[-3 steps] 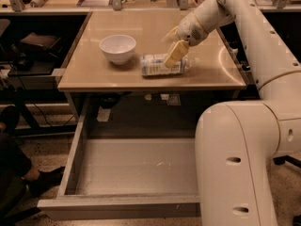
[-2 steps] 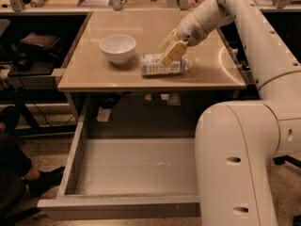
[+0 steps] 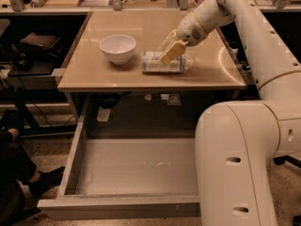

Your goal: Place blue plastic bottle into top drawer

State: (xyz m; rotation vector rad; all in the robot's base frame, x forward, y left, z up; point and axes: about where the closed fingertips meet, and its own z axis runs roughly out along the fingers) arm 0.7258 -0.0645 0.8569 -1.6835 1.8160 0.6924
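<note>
The blue plastic bottle (image 3: 157, 64) lies on its side on the tan table top, right of the white bowl (image 3: 117, 48). My gripper (image 3: 168, 47) is right over the bottle's middle, closing. One tan fingertip (image 3: 171, 52) is in front of the bottle and the other is behind it. The bottle's middle is partly hidden by the fingers. The top drawer (image 3: 136, 166) is pulled out below the table's front edge. It is wide, grey and has nothing in it.
My white arm and base (image 3: 240, 154) fill the right side and overlap the drawer's right part. A dark shelf with equipment (image 3: 33, 46) stands to the left. A person's dark shoe (image 3: 44, 180) is on the floor at lower left.
The gripper has shifted slightly left and lower onto the bottle. The bottle has shifted slightly; the bowl and drawer have not moved.
</note>
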